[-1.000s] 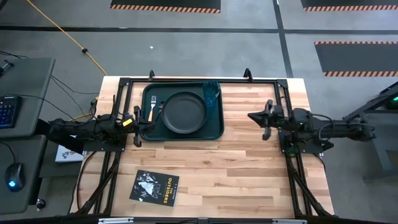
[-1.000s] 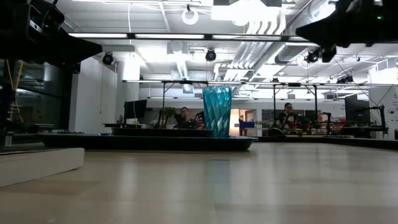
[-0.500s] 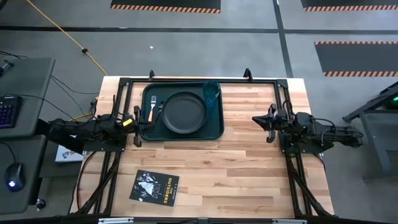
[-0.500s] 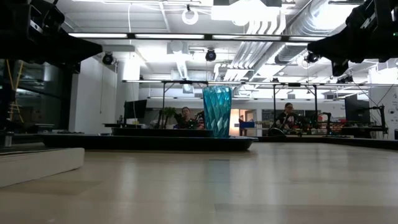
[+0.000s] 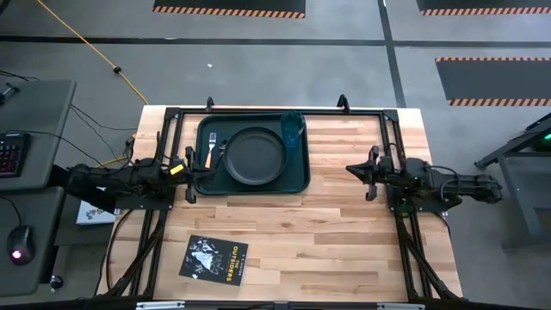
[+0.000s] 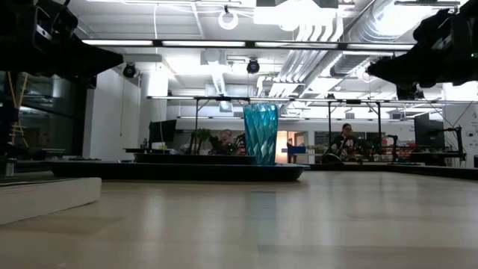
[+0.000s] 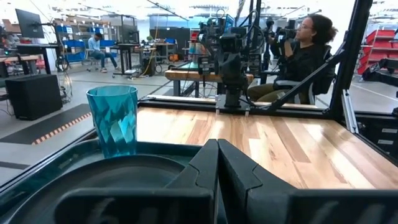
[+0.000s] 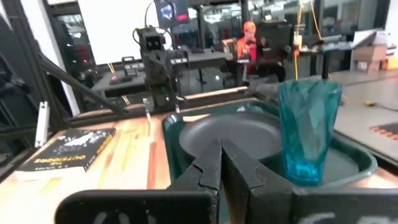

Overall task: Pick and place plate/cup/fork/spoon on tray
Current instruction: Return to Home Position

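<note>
The dark green tray (image 5: 297,176) lies at the table's far left. On it are the black plate (image 5: 255,156), the teal cup (image 5: 292,127) upright in the far right corner, and the pale fork (image 5: 212,153) at the left. A slim dark spoon (image 5: 221,148) seems to lie between fork and plate. My left gripper (image 5: 191,166) is shut and empty, raised at the tray's left edge. My right gripper (image 5: 368,170) is shut and empty above the bare wood right of the tray. The cup also shows in the low view (image 6: 261,133) and in the left wrist view (image 7: 114,120).
A flat black booklet (image 5: 215,258) lies near the front left. Black frame rails (image 5: 275,110) run around the table's edges. Bare wood (image 5: 327,232) stretches between the tray and the front edge. People sit at benches in the room beyond the table.
My right arm has drawn back a little toward the table's right edge and sunk lower, its gripper still shut. The tray and the things on it have kept still.
</note>
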Robot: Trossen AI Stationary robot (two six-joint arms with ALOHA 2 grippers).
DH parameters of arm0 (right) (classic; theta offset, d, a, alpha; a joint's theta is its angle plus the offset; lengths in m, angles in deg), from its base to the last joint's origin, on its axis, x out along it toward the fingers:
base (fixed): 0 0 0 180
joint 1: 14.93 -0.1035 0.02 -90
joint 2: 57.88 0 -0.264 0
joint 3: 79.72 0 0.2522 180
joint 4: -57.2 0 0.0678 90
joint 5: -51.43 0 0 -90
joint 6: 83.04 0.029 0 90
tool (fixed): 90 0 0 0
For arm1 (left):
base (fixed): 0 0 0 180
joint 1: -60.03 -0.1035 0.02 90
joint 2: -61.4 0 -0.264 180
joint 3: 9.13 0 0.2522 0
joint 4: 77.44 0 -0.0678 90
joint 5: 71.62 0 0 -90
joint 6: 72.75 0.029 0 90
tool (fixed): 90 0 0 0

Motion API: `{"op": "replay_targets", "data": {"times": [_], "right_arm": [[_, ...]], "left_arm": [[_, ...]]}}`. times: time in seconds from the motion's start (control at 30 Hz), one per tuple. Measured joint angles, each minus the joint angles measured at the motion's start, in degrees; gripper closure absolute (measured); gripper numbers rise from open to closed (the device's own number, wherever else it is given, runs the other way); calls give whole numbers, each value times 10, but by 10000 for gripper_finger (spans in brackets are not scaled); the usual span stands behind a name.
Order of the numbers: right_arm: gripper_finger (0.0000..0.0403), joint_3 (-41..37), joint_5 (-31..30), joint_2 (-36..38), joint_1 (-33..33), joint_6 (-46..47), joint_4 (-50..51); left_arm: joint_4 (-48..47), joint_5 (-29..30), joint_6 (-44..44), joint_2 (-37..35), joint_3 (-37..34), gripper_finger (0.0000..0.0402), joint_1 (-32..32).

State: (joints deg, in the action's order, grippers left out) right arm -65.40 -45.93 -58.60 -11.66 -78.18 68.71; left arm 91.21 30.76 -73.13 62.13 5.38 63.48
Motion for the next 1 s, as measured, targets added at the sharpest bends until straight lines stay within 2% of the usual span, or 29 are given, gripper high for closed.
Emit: {"op": "replay_targets", "data": {"times": [1.0], "right_arm": [[403, 0, -4, -15, 0, 26, 2]], "left_arm": [[0, 0, 0, 0, 0, 401, 0]]}}
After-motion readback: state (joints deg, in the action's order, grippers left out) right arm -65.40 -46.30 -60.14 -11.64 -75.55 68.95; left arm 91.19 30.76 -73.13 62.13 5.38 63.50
